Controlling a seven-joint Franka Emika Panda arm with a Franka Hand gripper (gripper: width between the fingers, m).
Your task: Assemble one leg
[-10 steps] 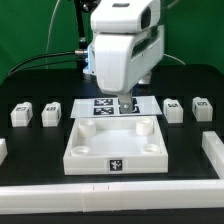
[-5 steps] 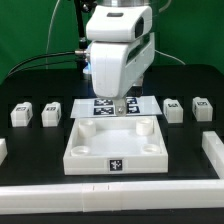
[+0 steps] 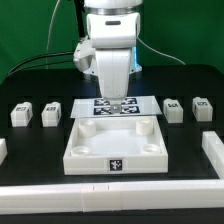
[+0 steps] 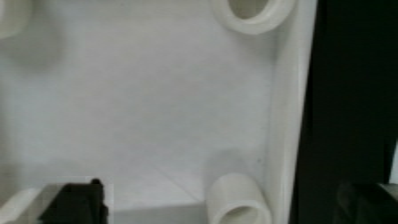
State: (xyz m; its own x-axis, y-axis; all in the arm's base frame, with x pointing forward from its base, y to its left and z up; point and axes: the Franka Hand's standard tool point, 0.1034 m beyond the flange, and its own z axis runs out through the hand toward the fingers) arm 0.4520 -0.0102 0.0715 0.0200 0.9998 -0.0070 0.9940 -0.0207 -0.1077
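Four small white legs with marker tags lie on the black table in the exterior view: two on its left (image 3: 20, 114) (image 3: 52, 113) and two on its right (image 3: 173, 109) (image 3: 201, 110). The big white square panel (image 3: 112, 148) with round corner sockets lies in the middle. My gripper (image 3: 118, 104) hangs over the panel's far edge, far from every leg. In the wrist view the gripper (image 4: 228, 205) is open and empty, with dark fingertips (image 4: 75, 203) wide apart. Below it are the panel floor (image 4: 143, 100) and two sockets (image 4: 258, 12) (image 4: 240, 195).
The marker board (image 3: 100, 106) lies flat behind the panel, under the gripper. White rails border the table at the front (image 3: 110, 190), the exterior view's left (image 3: 2, 150) and right (image 3: 212, 150). Cables hang behind the arm.
The arm's wrist has turned and shifted slightly toward the exterior view's left, so the hand now looks narrower. The gripper stays over the panel's far edge. No part has moved.
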